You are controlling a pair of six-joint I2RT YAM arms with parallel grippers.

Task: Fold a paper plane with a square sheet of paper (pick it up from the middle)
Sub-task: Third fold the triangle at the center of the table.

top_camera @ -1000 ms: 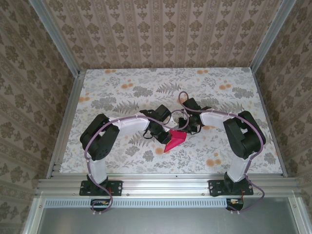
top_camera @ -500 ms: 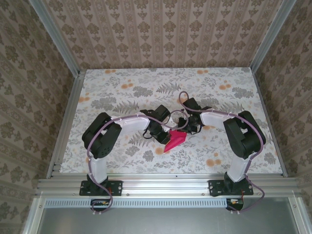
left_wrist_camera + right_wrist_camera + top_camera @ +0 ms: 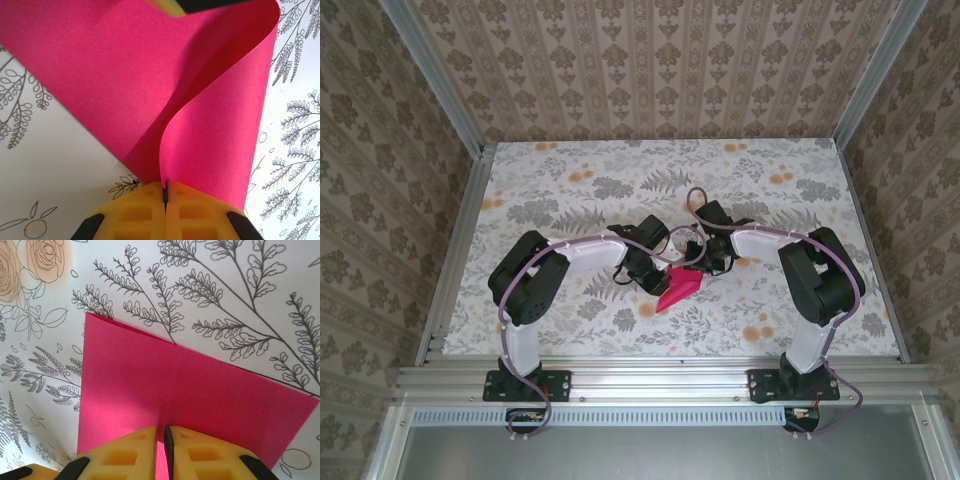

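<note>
The square sheet of paper [image 3: 678, 288] is bright magenta and hangs bent between both grippers, just above the middle of the floral table [image 3: 570, 190]. My left gripper [image 3: 660, 283] is shut on one edge. In the left wrist view its yellow fingertips [image 3: 165, 190] pinch the paper [image 3: 150, 75], which curls up and away in an S-shaped bend. My right gripper [image 3: 698, 268] is slightly open at the opposite edge. The right wrist view has its fingertips [image 3: 166, 434] over the flat paper [image 3: 175, 385]. The paper plane is out of view.
The table is walled on three sides by patterned panels [image 3: 660, 70] in an aluminium frame [image 3: 660, 378]. Both arms reach in towards the centre, with their elbows [image 3: 525, 280] [image 3: 825, 280] raised at either side. Open tabletop lies all around the paper.
The left arm's elbow has shifted very slightly to the right. The paper and both grippers are where they were.
</note>
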